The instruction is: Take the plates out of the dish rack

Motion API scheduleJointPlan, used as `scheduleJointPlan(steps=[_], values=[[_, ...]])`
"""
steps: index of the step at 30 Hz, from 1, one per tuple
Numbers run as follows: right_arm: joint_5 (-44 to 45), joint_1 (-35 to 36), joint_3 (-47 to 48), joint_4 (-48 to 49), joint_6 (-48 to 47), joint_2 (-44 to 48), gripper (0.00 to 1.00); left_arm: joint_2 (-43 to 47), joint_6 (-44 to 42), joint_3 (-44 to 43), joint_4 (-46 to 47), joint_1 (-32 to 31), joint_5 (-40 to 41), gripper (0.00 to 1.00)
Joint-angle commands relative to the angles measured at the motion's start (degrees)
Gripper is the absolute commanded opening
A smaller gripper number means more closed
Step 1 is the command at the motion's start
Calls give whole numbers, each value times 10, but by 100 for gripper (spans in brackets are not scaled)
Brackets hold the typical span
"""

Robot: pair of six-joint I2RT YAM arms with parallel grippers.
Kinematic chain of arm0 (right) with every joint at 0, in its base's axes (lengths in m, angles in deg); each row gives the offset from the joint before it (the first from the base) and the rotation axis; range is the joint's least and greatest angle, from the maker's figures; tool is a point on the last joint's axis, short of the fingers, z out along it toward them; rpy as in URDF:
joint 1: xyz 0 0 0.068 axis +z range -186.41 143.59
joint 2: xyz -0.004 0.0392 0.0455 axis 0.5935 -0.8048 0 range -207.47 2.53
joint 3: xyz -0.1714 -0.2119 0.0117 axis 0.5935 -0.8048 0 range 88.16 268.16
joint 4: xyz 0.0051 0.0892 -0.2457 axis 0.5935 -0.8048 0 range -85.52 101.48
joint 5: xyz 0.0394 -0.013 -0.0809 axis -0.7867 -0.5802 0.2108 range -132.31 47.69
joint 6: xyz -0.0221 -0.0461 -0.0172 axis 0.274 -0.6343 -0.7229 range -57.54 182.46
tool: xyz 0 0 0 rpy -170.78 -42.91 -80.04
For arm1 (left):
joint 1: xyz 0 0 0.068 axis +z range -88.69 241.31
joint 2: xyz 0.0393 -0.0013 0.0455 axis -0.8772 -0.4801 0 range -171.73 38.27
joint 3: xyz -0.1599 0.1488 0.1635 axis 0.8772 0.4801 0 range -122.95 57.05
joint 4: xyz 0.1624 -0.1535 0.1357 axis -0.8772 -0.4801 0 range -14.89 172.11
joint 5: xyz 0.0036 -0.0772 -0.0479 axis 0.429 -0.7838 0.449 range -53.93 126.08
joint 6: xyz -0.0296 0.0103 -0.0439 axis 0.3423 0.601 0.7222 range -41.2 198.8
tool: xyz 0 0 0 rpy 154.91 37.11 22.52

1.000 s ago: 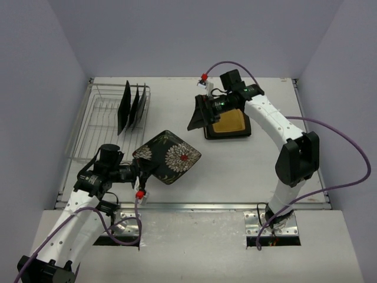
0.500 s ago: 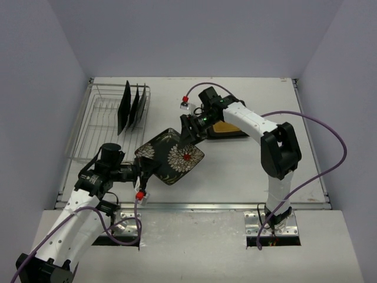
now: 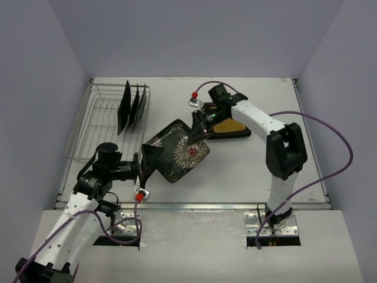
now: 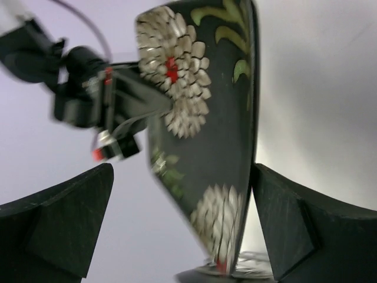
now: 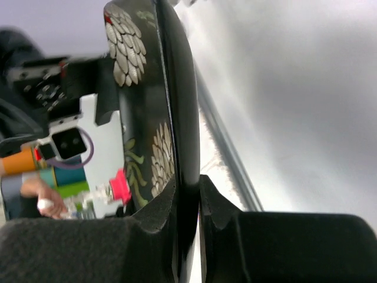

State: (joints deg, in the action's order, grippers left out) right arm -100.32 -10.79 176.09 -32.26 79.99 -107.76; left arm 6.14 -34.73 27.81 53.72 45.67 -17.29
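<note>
While my right claw point(image 3: 197, 132) is pinched tight on the far rim of the floral plate point(image 3: 179, 154), my left claw point(image 3: 146, 166) gapes around its near corner, seemingly not touching, though that wrist view is blurred. The plate hangs tilted just off the near right corner of the dish rack point(image 3: 100, 127), its diagonal running claw to claw. The stacked plate point(image 3: 231, 127) lies farther from the rack, just beyond my right claw.
</note>
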Motion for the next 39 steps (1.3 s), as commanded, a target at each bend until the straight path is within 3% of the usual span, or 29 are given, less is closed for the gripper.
scheduleJointPlan(steps=[1,7,10,19,24,29,34,37,39], values=[[-20,-145,14,-2,-23,50,0,35,-209,-17,128,-3,12,100],[24,-297,49,-6,-43,19,0,52,3,-37,200,-2,105,100],[39,-335,73,-3,-45,-10,0,64,91,-44,207,-3,142,100],[38,-354,146,9,-40,-120,0,102,278,-69,156,-3,270,100],[17,-354,162,31,-27,-159,0,55,391,-131,130,-3,366,100],[8,-354,190,25,-29,-194,0,38,464,-168,110,-2,395,100],[44,-354,214,-5,-50,-212,23,28,511,-177,110,-3,430,100],[99,-354,232,-36,-76,-211,59,-17,599,-225,108,-3,491,100],[134,-353,234,-42,-88,-202,73,-52,664,-267,94,-3,521,100]])
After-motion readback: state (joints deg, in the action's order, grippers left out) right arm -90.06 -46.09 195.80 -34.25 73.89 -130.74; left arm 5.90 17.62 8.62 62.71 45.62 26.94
